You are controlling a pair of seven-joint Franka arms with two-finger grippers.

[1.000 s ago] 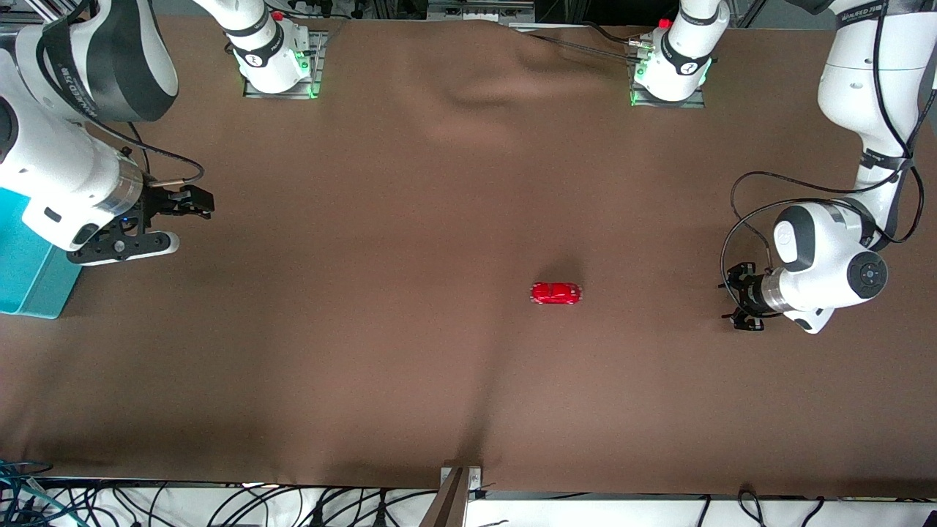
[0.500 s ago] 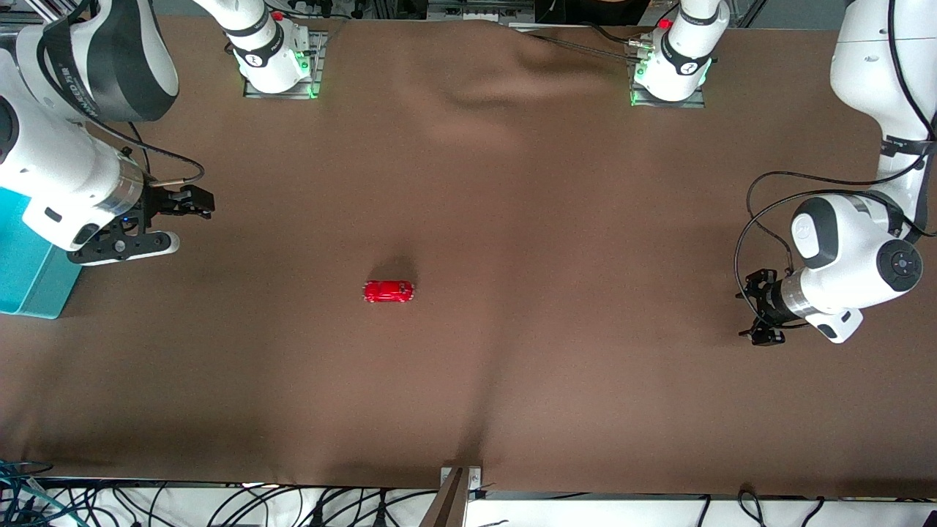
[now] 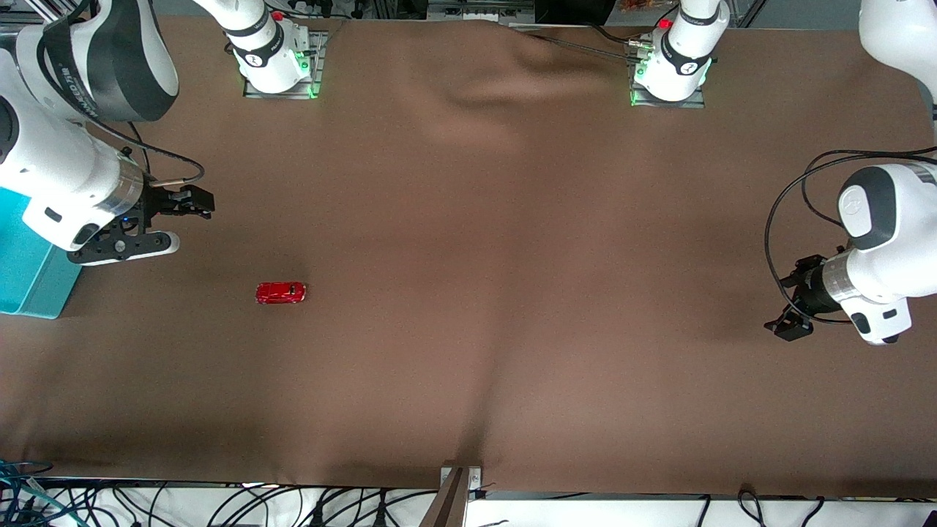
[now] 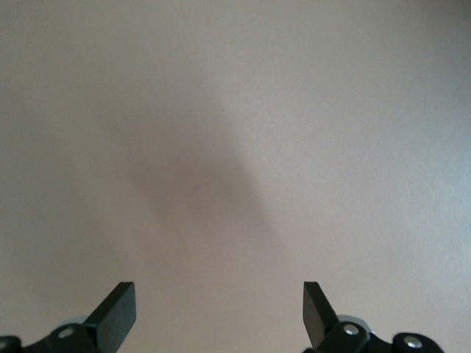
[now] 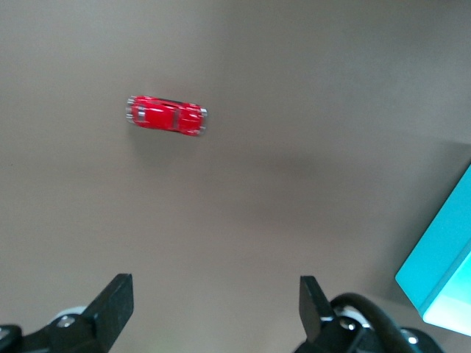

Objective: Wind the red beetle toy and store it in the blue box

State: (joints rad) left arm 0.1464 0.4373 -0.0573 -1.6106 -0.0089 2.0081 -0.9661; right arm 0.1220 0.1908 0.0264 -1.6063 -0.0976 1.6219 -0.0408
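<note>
Resting on the table near the blue box (image 3: 29, 271), the red beetle toy (image 3: 280, 293) sits free, both jaws spread.

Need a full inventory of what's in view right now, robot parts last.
red beetle toy: 1, red, on the brown cloth toward the right arm's end, apart from the box
blue box: 1, turquoise, at the right arm's end of the table, partly under that arm
table cloth: 1, brown, covers the table
right gripper: 1, black, open, empty, waits beside the box
left gripper: 1, black, open, empty, over bare cloth at the left arm's end
</note>
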